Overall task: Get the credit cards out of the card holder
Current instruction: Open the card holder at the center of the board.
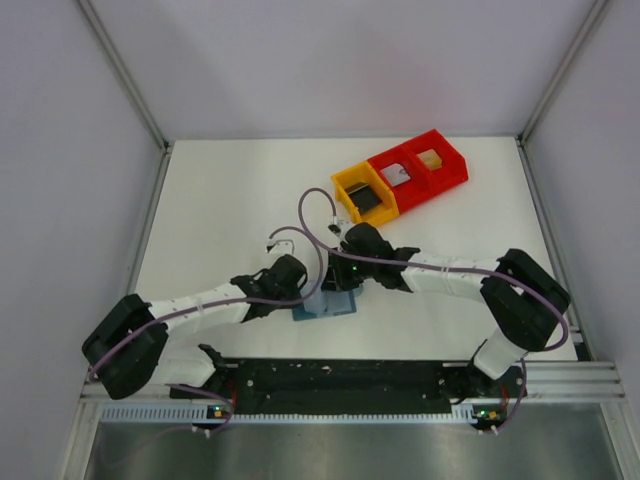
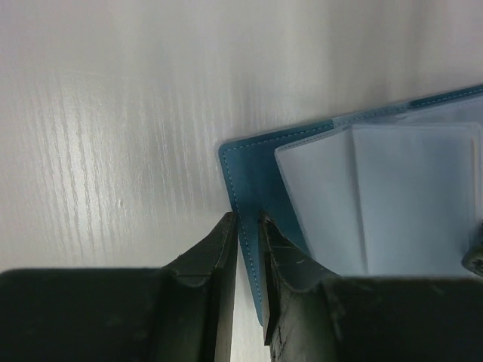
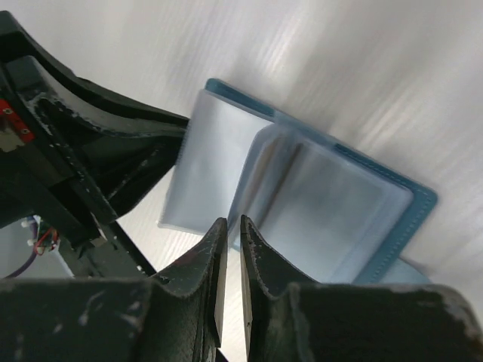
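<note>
Robot lab test cell. Bare white table (image 1: 220, 200) boxed in by plain pale wall panels (image 1: 330, 60) and slanted aluminium posts (image 1: 120, 70) — closed enclosure. Left arm (image 1: 190, 310) and right arm (image 1: 450, 278), robot type, mounted side by side on black base rail (image 1: 340, 378) beside slotted aluminium beam (image 1: 560, 375). Purple cables (image 1: 315, 215) looped loose along arms; small green lights (image 1: 215, 410) at bases. Red and yellow plastic bins (image 1: 400, 175) on table — moulded sorting trays. Brushed metal sheet (image 1: 350, 450) along near edge.

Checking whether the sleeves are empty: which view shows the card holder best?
Right wrist: the card holder lies open, its clear sleeves and teal cover almost wholly visible. Left wrist shows only one corner; top external shows just the near part, blue edge and clear sleeves, between the grippers.
</note>
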